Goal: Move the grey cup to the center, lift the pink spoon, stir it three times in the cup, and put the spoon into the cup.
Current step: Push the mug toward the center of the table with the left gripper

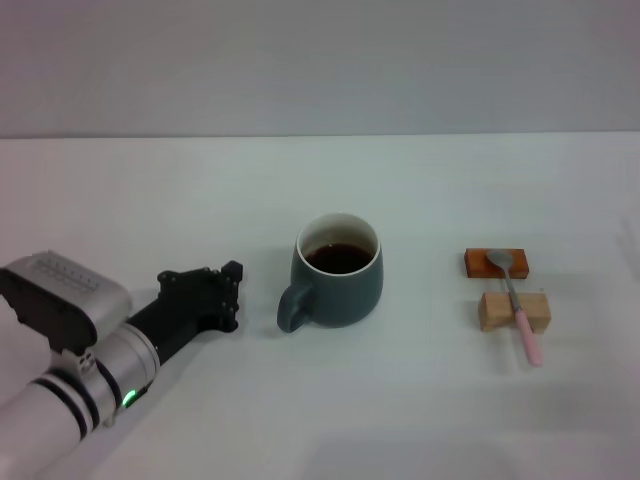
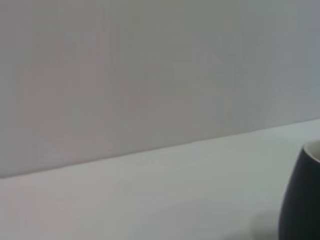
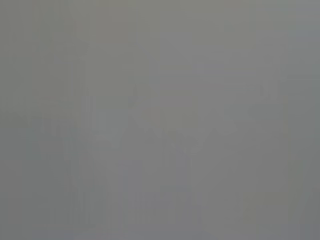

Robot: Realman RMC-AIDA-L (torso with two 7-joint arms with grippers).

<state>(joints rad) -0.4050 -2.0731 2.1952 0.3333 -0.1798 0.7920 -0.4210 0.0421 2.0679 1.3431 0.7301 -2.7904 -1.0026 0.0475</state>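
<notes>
Your white table (image 1: 420,420) holds the squat blue-grey ceramic mug (image 1: 338,270) of dark liquid near centre; the left gripper (image 1: 228,292) sits just beside its handle, empty, whether open or shut unreadable; the pink-handled metal spoon (image 1: 514,301) lies untouched across two wooden blocks (image 1: 505,288), stirring still ahead

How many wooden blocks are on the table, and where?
2. The orange-brown block lies right of the cup, under the spoon bowl; the pale block sits just nearer the robot, under the spoon's neck.
</notes>
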